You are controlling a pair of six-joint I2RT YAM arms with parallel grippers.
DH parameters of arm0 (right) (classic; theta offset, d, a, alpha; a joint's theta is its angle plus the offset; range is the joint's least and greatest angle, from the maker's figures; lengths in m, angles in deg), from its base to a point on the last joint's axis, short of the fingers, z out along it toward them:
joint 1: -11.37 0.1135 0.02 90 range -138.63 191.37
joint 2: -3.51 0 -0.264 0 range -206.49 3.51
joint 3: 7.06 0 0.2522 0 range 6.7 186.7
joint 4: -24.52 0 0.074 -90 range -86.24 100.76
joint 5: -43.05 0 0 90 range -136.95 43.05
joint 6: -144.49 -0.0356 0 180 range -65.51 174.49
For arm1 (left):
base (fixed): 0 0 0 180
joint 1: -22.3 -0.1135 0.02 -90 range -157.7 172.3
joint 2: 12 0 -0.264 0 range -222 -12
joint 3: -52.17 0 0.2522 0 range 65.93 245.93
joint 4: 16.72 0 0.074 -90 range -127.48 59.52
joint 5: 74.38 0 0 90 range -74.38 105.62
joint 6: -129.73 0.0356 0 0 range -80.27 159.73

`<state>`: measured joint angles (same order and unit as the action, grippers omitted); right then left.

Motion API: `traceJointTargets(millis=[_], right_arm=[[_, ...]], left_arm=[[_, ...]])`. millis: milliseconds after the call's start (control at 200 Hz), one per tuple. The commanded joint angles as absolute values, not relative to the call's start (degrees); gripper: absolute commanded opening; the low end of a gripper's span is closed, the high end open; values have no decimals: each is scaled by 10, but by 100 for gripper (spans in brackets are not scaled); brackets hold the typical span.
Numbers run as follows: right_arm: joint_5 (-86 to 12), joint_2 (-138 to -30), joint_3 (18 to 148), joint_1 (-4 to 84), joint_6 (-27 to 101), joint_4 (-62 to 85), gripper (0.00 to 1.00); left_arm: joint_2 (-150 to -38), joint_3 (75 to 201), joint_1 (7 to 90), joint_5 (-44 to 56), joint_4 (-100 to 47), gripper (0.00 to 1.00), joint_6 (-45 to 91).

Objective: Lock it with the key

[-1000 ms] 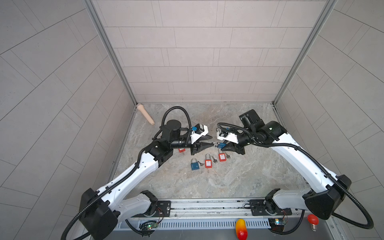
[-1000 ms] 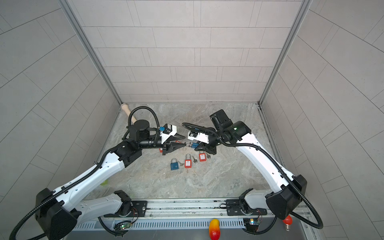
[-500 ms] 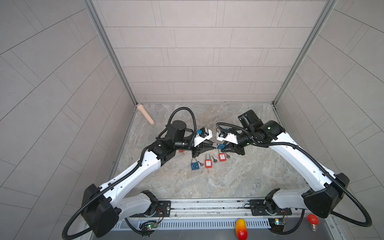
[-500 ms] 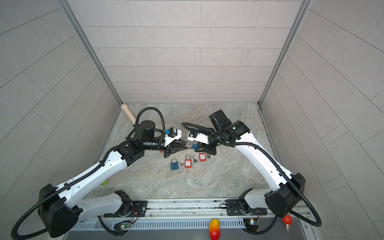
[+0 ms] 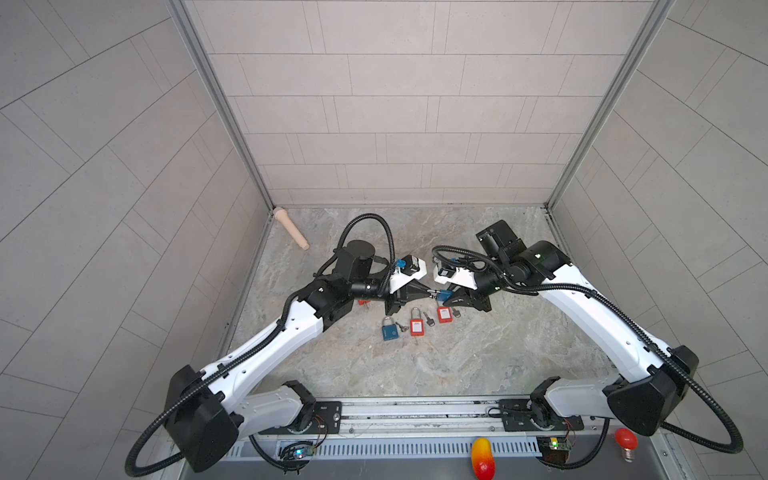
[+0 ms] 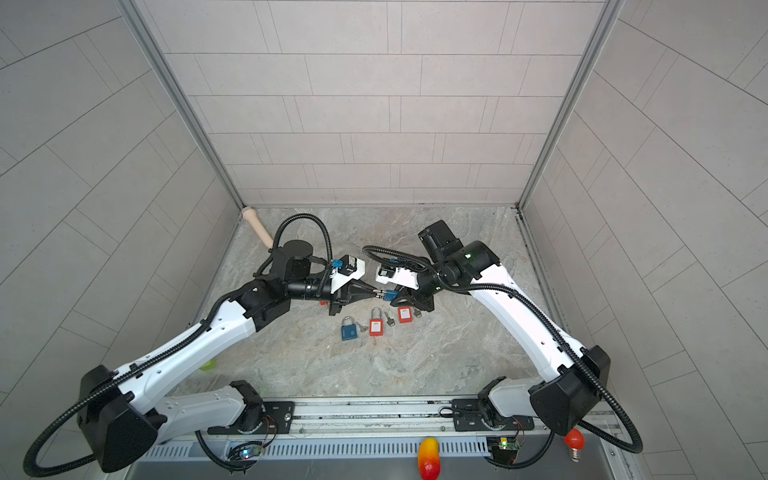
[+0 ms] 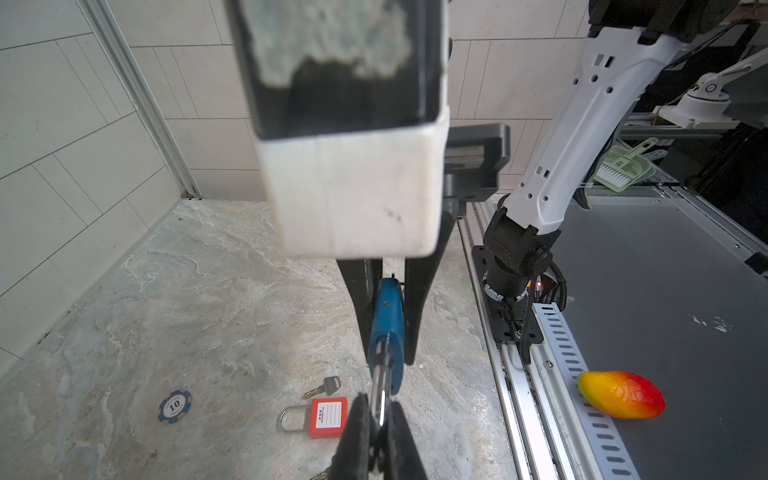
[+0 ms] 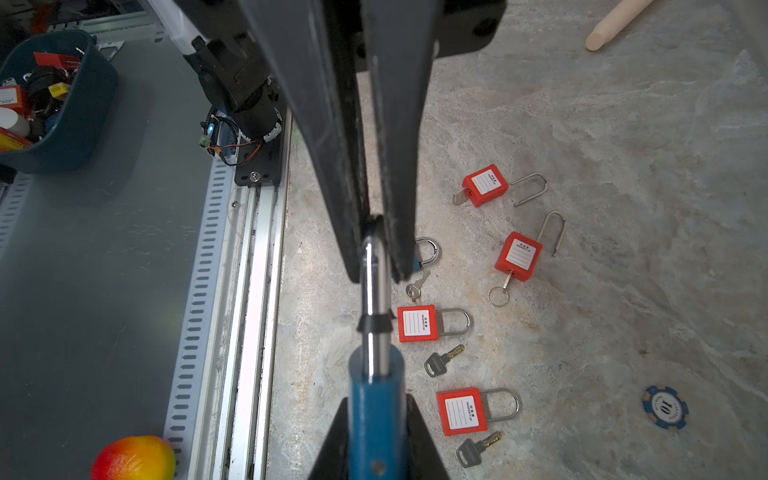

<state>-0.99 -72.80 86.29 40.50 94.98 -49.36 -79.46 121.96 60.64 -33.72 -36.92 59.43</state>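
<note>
A blue padlock hangs above the floor between both arms. My right gripper is shut on its blue body. My left gripper is shut on the tip of its steel shackle. The lock is seen edge-on, so I cannot tell how the shackle sits in the body. Loose keys lie on the floor; neither gripper holds a key.
Several red padlocks and a second blue padlock lie below the grippers. A poker chip, a wooden peg at the back left and a toy mango on the front rail are around.
My left gripper moved right to the padlock in the right gripper and closed on its shackle. The right arm barely moved.
</note>
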Motion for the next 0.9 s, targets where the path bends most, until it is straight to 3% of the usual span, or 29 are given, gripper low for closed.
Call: traceJointTargets(millis=[0, 515, 891], right_arm=[[62, -731, 877, 408, 956, -464, 0], [135, -762, 910, 405, 961, -455, 0], [18, -728, 842, 418, 954, -343, 0]], left_arm=[[-804, 1237, 630, -330, -373, 0, 625], [-792, 1207, 661, -281, -326, 0, 626], [-807, 1183, 661, -340, -277, 0, 524]])
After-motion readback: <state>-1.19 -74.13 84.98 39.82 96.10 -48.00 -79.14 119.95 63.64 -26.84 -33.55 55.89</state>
